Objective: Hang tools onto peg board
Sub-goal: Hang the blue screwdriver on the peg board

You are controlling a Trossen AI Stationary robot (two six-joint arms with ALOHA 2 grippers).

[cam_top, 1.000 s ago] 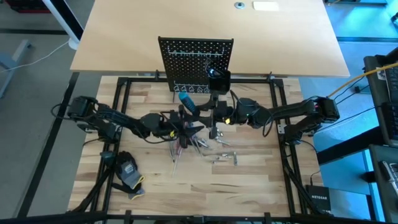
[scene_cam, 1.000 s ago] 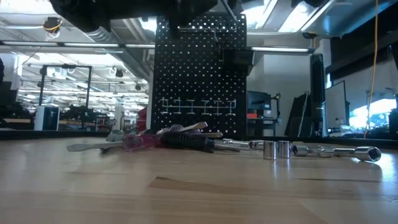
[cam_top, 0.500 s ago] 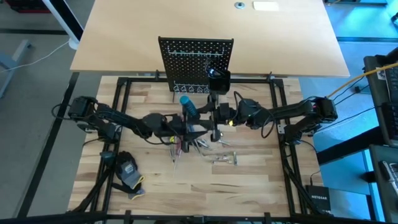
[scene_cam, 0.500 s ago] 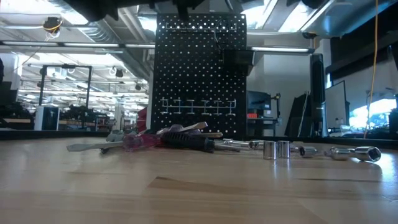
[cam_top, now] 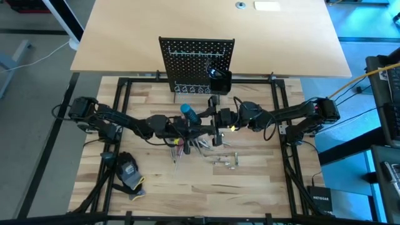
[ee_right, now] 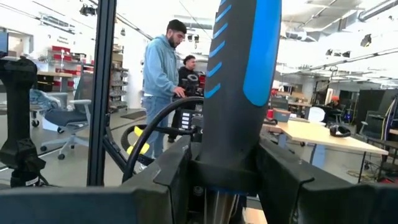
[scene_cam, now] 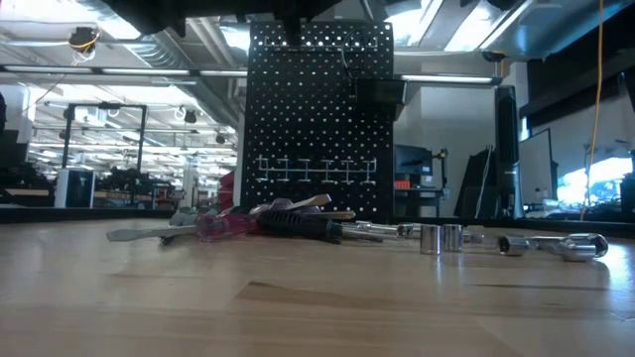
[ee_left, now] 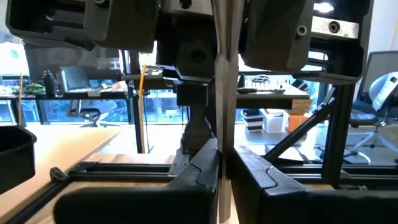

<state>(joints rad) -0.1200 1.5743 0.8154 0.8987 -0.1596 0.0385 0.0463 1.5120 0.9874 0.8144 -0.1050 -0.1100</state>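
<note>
My left gripper (ee_left: 221,168) has just snapped onto the screwdriver's shaft (ee_left: 225,74); my right gripper (ee_right: 227,180) still clamps its blue handle (ee_right: 242,81), apparently a handover toward the peg board (cam_top: 197,62).

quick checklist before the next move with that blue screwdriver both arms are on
1. Right gripper has the blue-handled screwdriver by its handle: ok.
2. Left gripper, jaws closed on the metal shaft: ok.
3. Peg board standing upright behind the arms: ok.
4. Row of hooks on the board bare and free: ok.
5. Loose tools lying on the table below, out of the grip: ok.
6. Screwdriver lined up with a hook: cannot tell.
</note>
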